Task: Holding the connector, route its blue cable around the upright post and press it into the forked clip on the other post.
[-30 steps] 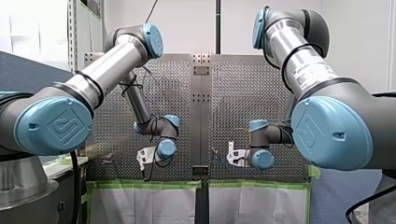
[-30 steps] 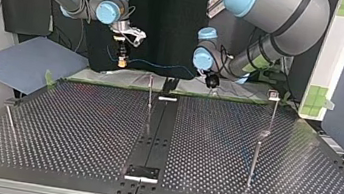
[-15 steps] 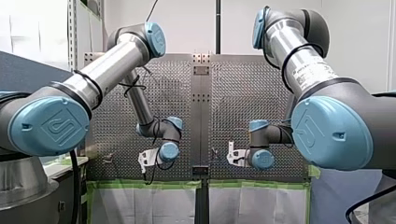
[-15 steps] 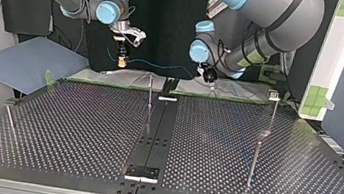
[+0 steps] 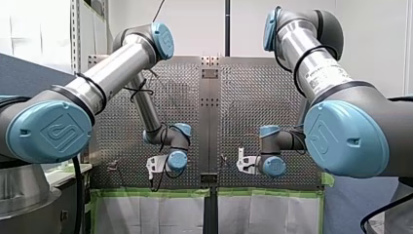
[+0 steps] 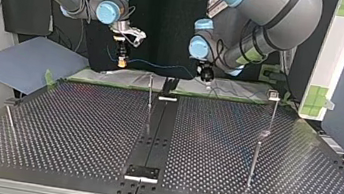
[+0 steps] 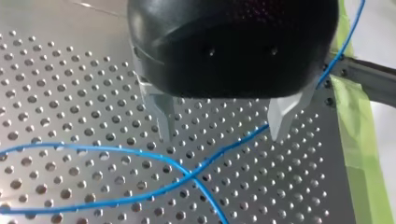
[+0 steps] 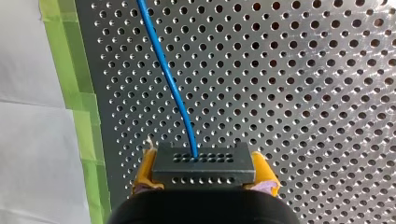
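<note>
In the right wrist view my right gripper (image 8: pixel 204 176) is shut with its yellow pads on the dark connector (image 8: pixel 204 164). The blue cable (image 8: pixel 163 70) leaves the connector's face and runs ahead over the perforated table. In the top view that gripper (image 6: pixel 122 60) hangs at the far left, and the cable (image 6: pixel 164 66) stretches across to my left gripper (image 6: pixel 206 74). In the left wrist view my left gripper (image 7: pixel 224 130) is open, metal fingers (image 7: pixel 161 114) wide apart. Two cable strands (image 7: pixel 140 154) cross just beyond them, ungripped. A thin upright post (image 6: pixel 150 94) stands near the middle, and a clip-topped post (image 6: pixel 273 103) to its right.
Another bare post (image 6: pixel 254 161) stands nearer the top view's camera on the right, and a short one (image 6: pixel 10 118) at the left edge. A black rail (image 6: pixel 155 130) runs down the table's middle. Green tape (image 8: pixel 77 93) lines the table's far edge.
My left gripper has shifted a little to the top view's left and upward, closer to the cable's end. My right gripper and the connector have stayed put.
</note>
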Robot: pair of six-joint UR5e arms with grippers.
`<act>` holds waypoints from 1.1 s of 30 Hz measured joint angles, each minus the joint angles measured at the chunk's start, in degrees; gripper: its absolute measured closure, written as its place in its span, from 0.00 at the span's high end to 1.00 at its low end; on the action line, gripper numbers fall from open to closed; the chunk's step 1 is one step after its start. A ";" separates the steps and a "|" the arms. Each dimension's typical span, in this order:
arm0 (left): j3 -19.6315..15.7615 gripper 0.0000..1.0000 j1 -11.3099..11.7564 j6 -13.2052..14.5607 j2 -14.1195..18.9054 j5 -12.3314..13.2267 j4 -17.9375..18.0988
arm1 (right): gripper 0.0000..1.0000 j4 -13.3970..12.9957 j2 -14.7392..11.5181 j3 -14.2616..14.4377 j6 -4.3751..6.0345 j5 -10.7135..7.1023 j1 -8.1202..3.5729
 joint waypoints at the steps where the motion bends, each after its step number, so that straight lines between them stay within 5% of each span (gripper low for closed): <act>1: 0.00 1.00 -0.04 0.47 -0.01 0.02 0.08 | 0.00 -0.02 0.00 0.00 0.00 0.00 0.00; 14: 0.44 1.00 0.52 6.95 -0.14 -3.87 -4.66 | 0.00 -0.15 0.00 0.00 0.02 0.06 0.00; 27: 2.85 1.00 -0.51 14.07 -0.50 -1.93 -7.60 | 0.00 -0.12 0.00 0.01 0.02 0.09 -0.01; 33: 5.09 1.00 -0.59 17.03 -2.83 -3.11 -9.30 | 0.00 -0.14 0.00 0.01 0.02 0.06 -0.02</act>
